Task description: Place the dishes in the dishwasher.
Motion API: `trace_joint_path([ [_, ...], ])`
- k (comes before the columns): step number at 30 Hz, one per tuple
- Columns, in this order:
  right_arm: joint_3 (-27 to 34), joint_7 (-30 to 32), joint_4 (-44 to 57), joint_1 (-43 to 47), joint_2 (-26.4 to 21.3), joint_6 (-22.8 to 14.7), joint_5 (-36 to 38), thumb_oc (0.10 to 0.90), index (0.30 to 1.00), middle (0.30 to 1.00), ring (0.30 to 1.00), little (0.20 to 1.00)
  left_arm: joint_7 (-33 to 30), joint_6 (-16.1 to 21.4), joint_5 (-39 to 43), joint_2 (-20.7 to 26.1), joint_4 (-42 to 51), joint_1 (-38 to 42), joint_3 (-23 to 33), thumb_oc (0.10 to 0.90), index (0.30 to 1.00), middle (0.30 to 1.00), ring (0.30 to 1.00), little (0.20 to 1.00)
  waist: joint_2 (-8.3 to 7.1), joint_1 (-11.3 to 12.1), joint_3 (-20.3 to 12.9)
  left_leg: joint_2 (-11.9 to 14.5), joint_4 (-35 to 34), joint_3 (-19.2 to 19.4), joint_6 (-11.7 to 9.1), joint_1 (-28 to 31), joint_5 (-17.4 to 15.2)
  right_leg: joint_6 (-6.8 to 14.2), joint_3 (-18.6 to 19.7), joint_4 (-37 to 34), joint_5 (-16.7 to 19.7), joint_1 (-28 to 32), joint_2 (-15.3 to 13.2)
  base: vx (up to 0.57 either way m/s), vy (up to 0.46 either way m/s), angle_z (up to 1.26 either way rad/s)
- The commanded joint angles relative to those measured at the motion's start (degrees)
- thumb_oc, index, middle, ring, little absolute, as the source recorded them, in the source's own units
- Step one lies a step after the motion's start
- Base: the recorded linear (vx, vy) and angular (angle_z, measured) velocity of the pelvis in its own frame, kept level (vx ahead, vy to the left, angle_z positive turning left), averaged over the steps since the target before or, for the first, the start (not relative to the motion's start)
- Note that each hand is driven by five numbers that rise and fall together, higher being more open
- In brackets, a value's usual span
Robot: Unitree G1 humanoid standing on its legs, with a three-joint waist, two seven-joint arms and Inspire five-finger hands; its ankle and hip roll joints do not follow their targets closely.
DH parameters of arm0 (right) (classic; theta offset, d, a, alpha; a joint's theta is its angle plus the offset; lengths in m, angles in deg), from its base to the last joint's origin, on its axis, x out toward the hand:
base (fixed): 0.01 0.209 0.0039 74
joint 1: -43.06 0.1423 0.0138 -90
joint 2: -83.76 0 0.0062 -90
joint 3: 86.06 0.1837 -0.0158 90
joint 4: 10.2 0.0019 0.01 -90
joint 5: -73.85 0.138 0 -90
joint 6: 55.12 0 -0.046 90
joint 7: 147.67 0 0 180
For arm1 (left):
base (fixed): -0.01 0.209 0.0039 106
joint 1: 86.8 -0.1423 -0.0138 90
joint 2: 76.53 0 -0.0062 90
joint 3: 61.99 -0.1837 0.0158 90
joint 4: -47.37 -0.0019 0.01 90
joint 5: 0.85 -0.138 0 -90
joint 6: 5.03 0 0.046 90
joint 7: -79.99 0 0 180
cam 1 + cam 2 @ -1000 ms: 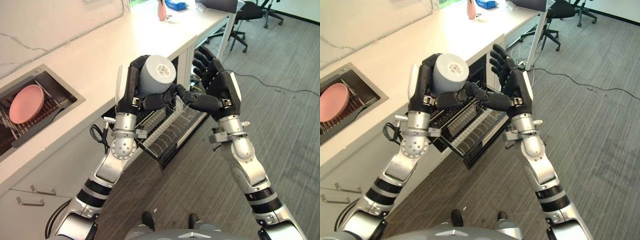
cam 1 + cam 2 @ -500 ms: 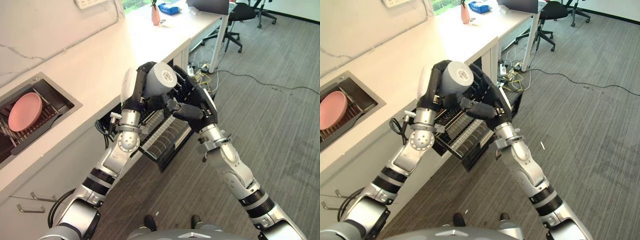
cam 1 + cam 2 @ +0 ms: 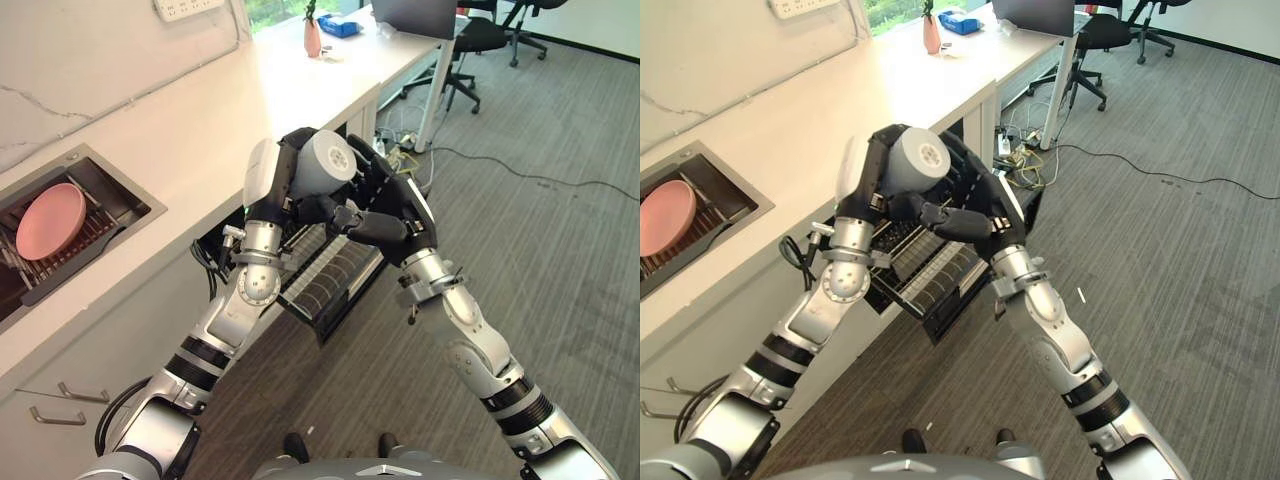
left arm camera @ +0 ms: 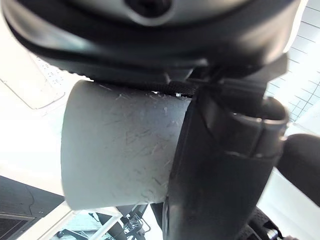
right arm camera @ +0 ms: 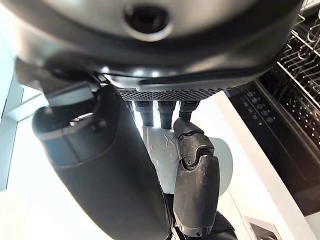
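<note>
A grey cup (image 3: 325, 165) lies on its side with its base toward me, held above the pulled-out dishwasher rack (image 3: 330, 278). My left hand (image 3: 272, 188) is shut on it, fingers wrapped round its wall (image 4: 120, 150). My right hand (image 3: 398, 215) presses in from the other side. Its fingers stand fairly straight behind the cup and its thumb (image 3: 348, 217) reaches under it toward the left thumb. The right wrist view has the cup (image 5: 220, 161) just past the fingers. A pink plate (image 3: 50, 213) rests in the sink rack (image 3: 95, 240) at the left.
The white counter (image 3: 200, 110) runs along the left, with the open dishwasher below its edge. A pink vase (image 3: 313, 38) and a blue box (image 3: 348, 25) stand at the far end. Office chairs (image 3: 480, 35) and a floor cable (image 3: 520, 175) lie beyond, on grey carpet.
Over the last second my right hand has closed in on the cup from an open stance beside it. Both hands have shifted slightly farther over the rack. The view has moved too.
</note>
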Motion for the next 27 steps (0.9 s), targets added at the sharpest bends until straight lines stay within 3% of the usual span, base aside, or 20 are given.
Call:
trace_joint_path([
  [1, -0.94, -1.03, 4.64, 7.23, 6.04, -4.36, -3.27, 0.8, 0.9, 0.9, 0.9, 0.9, 0.14, 2.67, -6.15, 1.01, 0.47, 8.15, -5.62, 0.4, 0.3, 0.3, 0.3, 0.3, -1.4, 0.41, -4.51, 3.29, 0.22, 1.8, -4.1, 2.17, -0.96, 5.39, -1.14, 0.84, -3.32, 2.5, -2.08, 0.0, 0.0, 0.0],
  [9, -4.64, 3.37, -0.42, 9.24, 10.15, -3.44, -0.4, 0.8, 0.9, 0.9, 0.9, 0.9, 2.28, 2.22, -8.83, -1.5, 2.75, 8.29, -11.41, 0.4, 0.3, 0.3, 0.3, 0.3, -1.46, 1.51, -4.41, 3.1, 0.22, 0.95, -3.95, 2.04, -0.89, 5.28, -2.21, 0.84, -3.56, 3.03, -2.27, 0.0, -0.001, 0.02],
  [10, -4.63, 3.91, -0.6, 9.21, 10.51, -3.59, -0.05, 0.753, 0.829, 0.829, 0.829, 0.829, 2.42, 2.15, -8.83, -1.8, 2.66, 8.34, -11.92, 0.4, 0.3, 0.3, 0.3, 0.3, -1.48, 1.54, -4.41, 3.08, 0.22, 0.87, -3.93, 2.0, -0.89, 5.28, -2.29, 0.84, -3.61, 3.05, -2.27, -0.01, -0.002, 0.08],
  [11, -4.74, 4.23, -0.71, 9.07, 11.07, -3.63, 0.68, 0.599, 0.599, 0.599, 0.599, 0.599, 2.67, 2.25, -8.72, -2.25, 2.71, 8.37, -12.5, 0.4, 0.3, 0.3, 0.3, 0.3, -1.48, 1.6, -4.39, 3.03, 0.22, 0.79, -3.89, 1.94, -0.88, 5.26, -2.35, 0.84, -3.61, 3.07, -2.3, -0.01, 0.0, 0.06],
  [13, -5.01, 4.37, -1.01, 9.03, 11.89, -3.83, 2.04, 0.485, 0.427, 0.427, 0.427, 0.427, 2.95, 2.37, -8.76, -2.58, 2.74, 8.51, -13.26, 0.4, 0.3, 0.3, 0.3, 0.3, -1.48, 1.71, -4.44, 2.99, 0.22, 0.69, -3.87, 1.89, -0.86, 5.27, -2.48, 0.84, -3.64, 3.13, -2.35, 0.0, 0.001, 0.07],
  [14, -5.14, 4.52, -1.21, 9.58, 12.18, -4.02, 1.92, 0.4, 0.3, 0.3, 0.3, 0.3, 3.38, 2.64, -8.95, -2.81, 3.01, 8.49, -14.16, 0.4, 0.3, 0.3, 0.3, 0.3, -1.5, 1.89, -4.4, 3.02, 0.22, 0.52, -3.87, 1.84, -0.89, 5.27, -2.6, 0.84, -3.68, 3.16, -2.36, 0.0, -0.002, 0.06],
  [27, -2.47, 6.28, -1.31, 8.81, 12.68, -6.22, 2.31, 0.4, 0.3, 0.3, 0.3, 0.3, 4.15, 3.56, -8.28, -2.82, 5.04, 7.6, -15.3, 0.4, 0.3, 0.3, 0.3, 0.3, -1.53, 2.25, -4.38, 2.83, 0.22, 0.11, -3.76, 1.9, -1.0, 5.28, -3.26, 0.84, -3.73, 3.49, -2.41, 0.0, 0.0, 0.01],
])
